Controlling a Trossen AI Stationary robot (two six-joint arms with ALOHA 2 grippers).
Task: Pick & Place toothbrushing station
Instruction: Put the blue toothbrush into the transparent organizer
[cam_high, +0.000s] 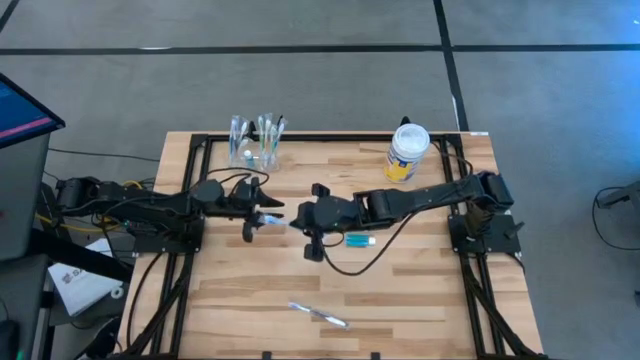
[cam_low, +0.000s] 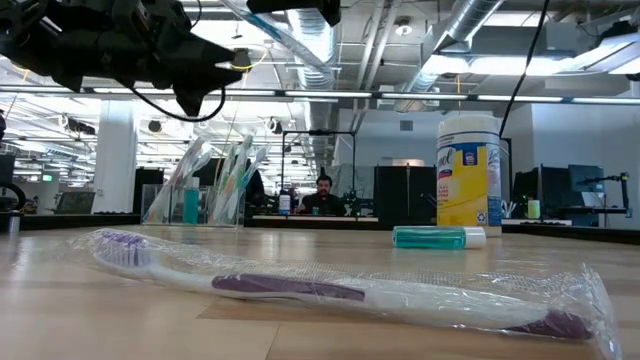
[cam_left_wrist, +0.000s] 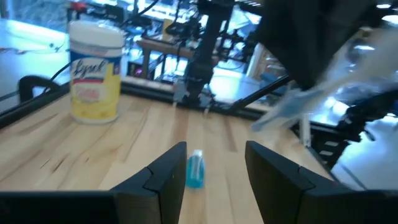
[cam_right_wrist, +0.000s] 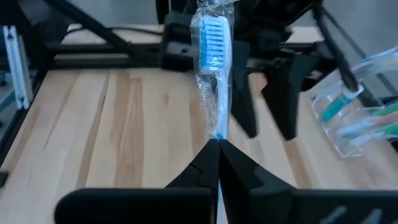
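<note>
Nearest the low camera: wrapped purple toothbrush (cam_low: 300, 290) lying flat on the table's (cam_high: 420, 300) front edge. Right gripper (cam_right_wrist: 217, 144) clenched partway along a wrapped blue toothbrush (cam_right_wrist: 213, 56), held above mid-table, head toward the left gripper (cam_left_wrist: 214, 168). Left gripper spread, nothing between the fingers, just beside the brush head. Beyond: teal tube (cam_high: 360, 239) near the right gripper, clear cup (cam_high: 255, 150) of brushes at the back left, yellow-label jar (cam_high: 407, 152) at the back right. Likely a handover mid-air; next, closing the left fingers on the brush before any release.
</note>
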